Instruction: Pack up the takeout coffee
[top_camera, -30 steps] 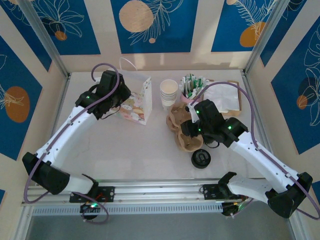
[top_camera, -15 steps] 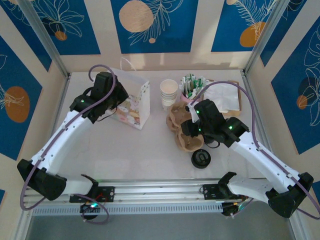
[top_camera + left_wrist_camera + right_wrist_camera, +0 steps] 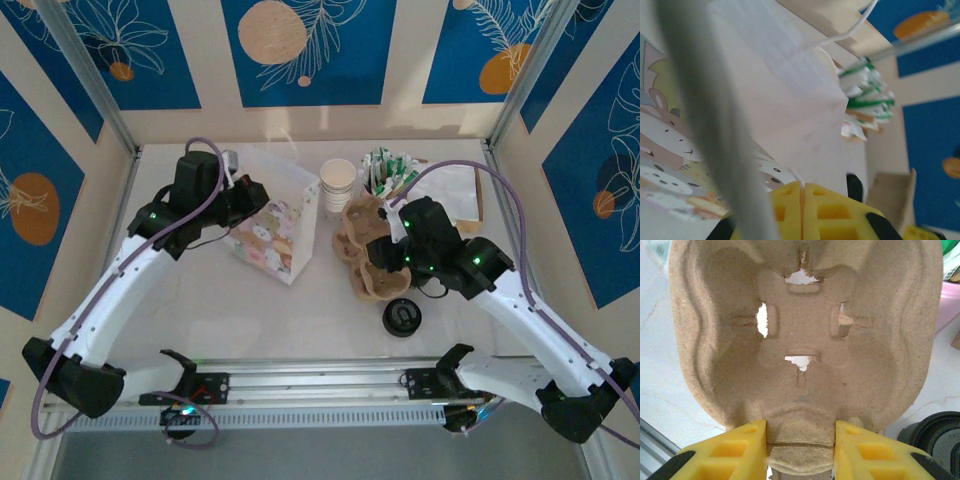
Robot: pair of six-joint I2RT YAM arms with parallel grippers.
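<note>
Inspection, both arms engaged

Grip state: my left fingers (image 3: 785,210) were pressed together, and by my reading they were pinched on the rim of the bag (image 3: 275,225). My right fingers (image 3: 747,450) were clamped on one edge tab of the carrier (image 3: 805,340).

Location: the bag stood tilted at the back left of the bench (image 3: 250,310), with its mouth towards my left wrist. The carrier lay right of centre, between the bag and the lid (image 3: 402,318). I could not tell whether it was clear of the bench.

Risks, as judged:
- The paper was thin and held at one point only, so a pull could tear it or slip it free, and the mouth would then fold shut.
- The carrier was held by one edge, so it could droop or twist when moved.
- The carrier looked wide against the bag's mouth, and a skewed entry could snag the rim or push the bag over.
- The cups (image 3: 338,185) and lid sat near the carrier, so a careless swing could knock them.

Containers:
- Bag: interior partly visible.
- Carrier: sockets empty, with the bench showing through the slots.
- Cups: stacked, top one empty.
- Holder (image 3: 372,197): packed with green-and-white sachets (image 3: 382,165)
</note>
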